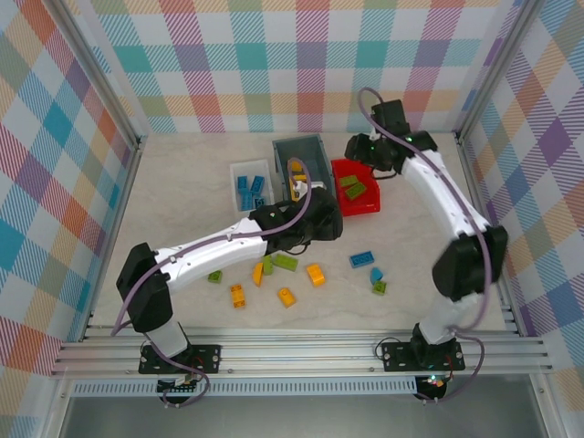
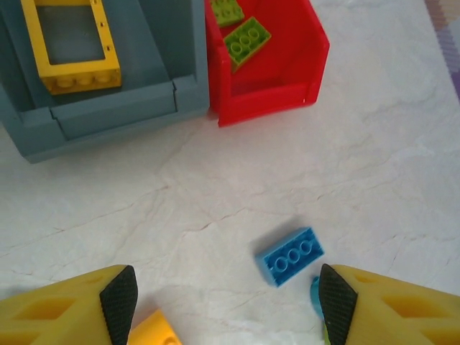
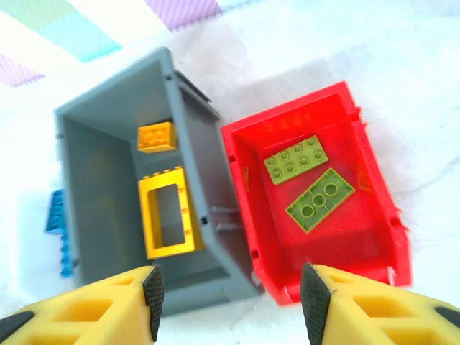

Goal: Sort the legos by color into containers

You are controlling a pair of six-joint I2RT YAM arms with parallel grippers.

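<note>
Right pincer [image 3: 232,298] sits apart and empty over the red bin [image 3: 345,237] holding two green legos [image 3: 295,159], left pincer [image 2: 226,302] apart too, over a blue lego [image 2: 290,256] on the worktop [image 2: 374,165].

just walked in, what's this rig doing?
Two arms are sorting lego bricks by color. The right arm hovers over the grey bin and red bin, jaws open and empty. The red bin holds two green bricks; the grey bin holds a yellow frame and a small yellow brick. The white tray holds blue bricks. The left arm, jaws open and empty, is over a loose blue brick. Other loose bricks lie unsorted on the table.
</note>
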